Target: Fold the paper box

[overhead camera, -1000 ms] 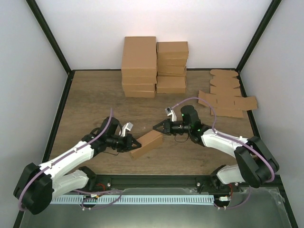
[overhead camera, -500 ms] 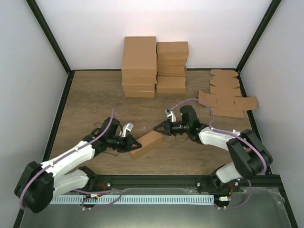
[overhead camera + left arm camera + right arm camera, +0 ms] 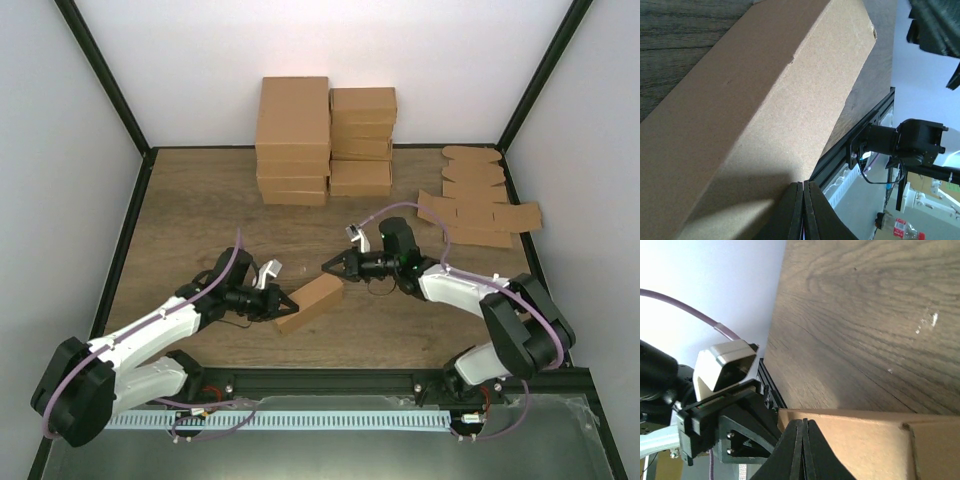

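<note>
Where box is lying: front-mid of table, aslant, btwn L gripper & R gripper.
L gripper: fingers closed tight, tips resting against box's near-left end.
R gripper: fingers closed tight, tips meeting box's far-right end.
Beyond: cartons sitting stacked at back, blanks lying back-right.

Paper box: brown kraft card, was matt, finely fibrous, slightly rough. Table: wood-grain top, looked smooth with a dull sheen. My fingers: black, matt, seemed plastic. My arm shells: white, smooth, looked faintly glossy.
</note>
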`<act>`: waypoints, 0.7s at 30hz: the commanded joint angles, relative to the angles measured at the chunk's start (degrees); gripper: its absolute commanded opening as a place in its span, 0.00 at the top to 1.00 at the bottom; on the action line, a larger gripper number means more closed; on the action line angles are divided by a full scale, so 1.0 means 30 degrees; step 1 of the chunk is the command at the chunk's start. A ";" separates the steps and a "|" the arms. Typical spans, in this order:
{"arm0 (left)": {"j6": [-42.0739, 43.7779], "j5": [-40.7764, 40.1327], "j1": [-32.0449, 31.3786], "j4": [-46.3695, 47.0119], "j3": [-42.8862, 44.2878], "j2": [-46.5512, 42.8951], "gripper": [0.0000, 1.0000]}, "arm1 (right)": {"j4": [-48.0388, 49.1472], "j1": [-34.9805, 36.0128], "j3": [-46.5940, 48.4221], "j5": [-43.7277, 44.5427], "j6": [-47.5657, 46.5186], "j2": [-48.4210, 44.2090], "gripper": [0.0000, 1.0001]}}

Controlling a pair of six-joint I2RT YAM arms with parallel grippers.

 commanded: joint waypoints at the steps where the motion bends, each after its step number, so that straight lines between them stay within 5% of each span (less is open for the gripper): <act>1: 0.0342 -0.0552 -0.0050 -0.0460 -0.0307 0.0102 0.96 | -0.0909 -0.0084 0.0740 0.0175 -0.0683 -0.0130 0.99; 10: 0.0872 -0.0399 -0.0051 -0.1329 0.0268 -0.0112 0.96 | 0.1300 -0.0315 -0.1008 0.0109 -0.0055 0.1928 0.99; 14: 0.3836 -0.1791 -0.0050 -0.5616 0.3566 -0.0528 0.90 | 0.0877 -0.0358 -0.0598 -0.0208 -0.0101 0.1536 0.99; 16: 0.5147 -0.2908 -0.0065 -0.7320 0.5051 -0.0697 0.75 | 0.0253 -0.0358 -0.0236 -0.0132 -0.0286 0.0985 0.99; 18: 0.5938 -0.3497 -0.0052 -0.8267 0.5858 -0.0580 0.41 | -0.0306 -0.0358 0.0102 -0.0110 -0.0372 0.0380 0.99; 21: 0.7088 -0.4426 -0.0448 -0.8684 0.6310 -0.0157 0.16 | -0.1431 -0.0358 0.0662 0.0078 -0.0669 -0.0572 0.99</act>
